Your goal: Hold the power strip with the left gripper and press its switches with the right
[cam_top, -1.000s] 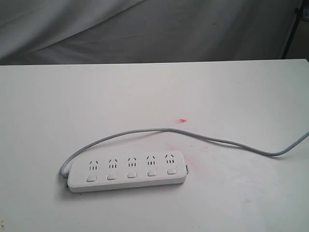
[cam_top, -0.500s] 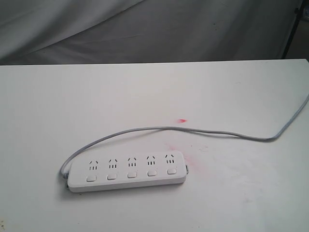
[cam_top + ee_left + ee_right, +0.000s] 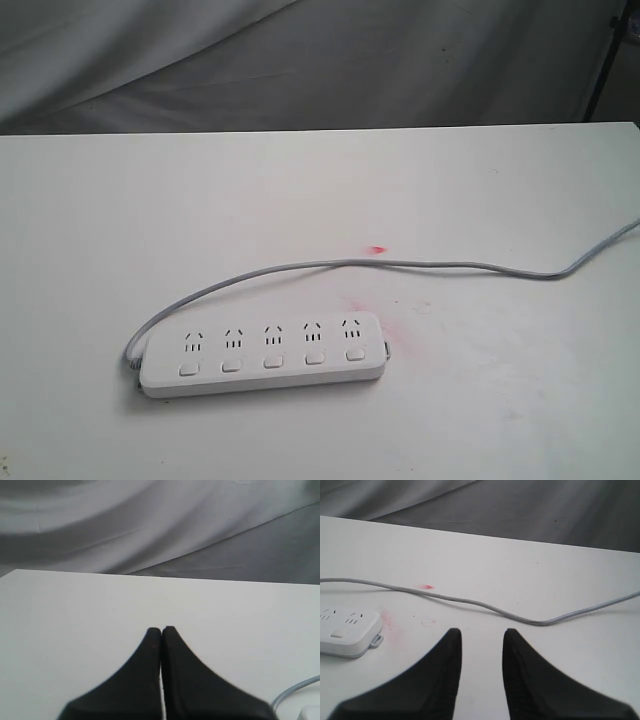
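cord straightens, strip unmoved
the long white plastic power strip (image 3: 262, 355) stays at 7 o'clock of the white table (image 3: 120, 220); its thin grey cord (image 3: 400, 263) has straightened toward 3 o'clock. black left gripper (image 3: 161, 630): tips pressed together; black right gripper (image 3: 481, 635): spread. neither touches the strip, so the small white switches (image 3: 273, 362) wait.

Your long white power strip (image 3: 262, 355) lies flat by the tabletop's (image 3: 480, 190) near edge, left of centre, five white switches (image 3: 272, 363) lining its near side, its grey cord (image 3: 450, 265) curving to the right edge.
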Motion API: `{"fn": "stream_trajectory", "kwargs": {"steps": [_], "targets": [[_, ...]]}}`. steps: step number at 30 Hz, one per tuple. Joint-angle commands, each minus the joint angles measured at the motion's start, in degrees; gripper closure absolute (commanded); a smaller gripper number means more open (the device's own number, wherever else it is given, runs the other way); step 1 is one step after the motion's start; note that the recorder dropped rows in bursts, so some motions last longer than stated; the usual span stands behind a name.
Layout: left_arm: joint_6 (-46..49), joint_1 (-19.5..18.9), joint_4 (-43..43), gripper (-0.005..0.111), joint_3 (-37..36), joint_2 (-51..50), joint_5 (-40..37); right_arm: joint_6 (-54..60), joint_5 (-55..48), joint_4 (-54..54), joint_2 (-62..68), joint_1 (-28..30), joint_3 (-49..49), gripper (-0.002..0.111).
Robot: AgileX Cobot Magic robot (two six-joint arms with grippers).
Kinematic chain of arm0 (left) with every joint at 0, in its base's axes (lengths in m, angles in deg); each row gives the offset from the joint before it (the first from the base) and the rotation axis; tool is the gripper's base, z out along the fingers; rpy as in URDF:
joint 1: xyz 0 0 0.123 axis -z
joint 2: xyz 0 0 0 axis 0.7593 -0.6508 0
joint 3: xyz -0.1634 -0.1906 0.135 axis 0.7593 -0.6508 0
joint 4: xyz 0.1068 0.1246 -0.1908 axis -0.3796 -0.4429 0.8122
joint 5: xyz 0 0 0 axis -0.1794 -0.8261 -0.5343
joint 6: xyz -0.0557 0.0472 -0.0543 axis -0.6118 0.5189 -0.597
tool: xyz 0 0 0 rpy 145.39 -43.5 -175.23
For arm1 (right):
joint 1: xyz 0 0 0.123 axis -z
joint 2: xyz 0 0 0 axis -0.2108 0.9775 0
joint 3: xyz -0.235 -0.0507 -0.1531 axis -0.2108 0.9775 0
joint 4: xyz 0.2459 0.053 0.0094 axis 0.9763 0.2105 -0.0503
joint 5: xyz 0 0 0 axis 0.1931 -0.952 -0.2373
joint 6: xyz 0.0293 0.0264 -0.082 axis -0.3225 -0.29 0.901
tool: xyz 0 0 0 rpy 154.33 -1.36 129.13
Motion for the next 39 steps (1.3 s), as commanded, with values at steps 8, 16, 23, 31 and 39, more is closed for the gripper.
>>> {"fn": "stream_trajectory", "kwargs": {"steps": [8, 16, 23, 31, 39], "targets": [[5.92, -0.13, 0.95, 0.107, 13.7, -3.8, -2.22, 0.05, 0.08, 0.13, -0.28, 0.43, 0.22, 0.081], [11.1, -0.13, 0.74, 0.107, 25.25, -21.32, -2.01, 0.05, 0.08, 0.13, -0.28, 0.43, 0.22, 0.081], [15.53, -0.13, 0.9, 0.107, 34.17, -35.8, -2.01, 0.05, 0.08, 0.13, -0.28, 0.43, 0.22, 0.081], [48.12, -0.85, 27.09, 0.107, 37.49, -50.7, -1.6, 0.05, 0.08, 0.13, -0.28, 0.43, 0.22, 0.081], [101.31, -21.75, 71.87, 0.107, 37.49, -64.27, -24.53, 0.05, 0.08, 0.13, -0.28, 0.43, 0.22, 0.081]]}}
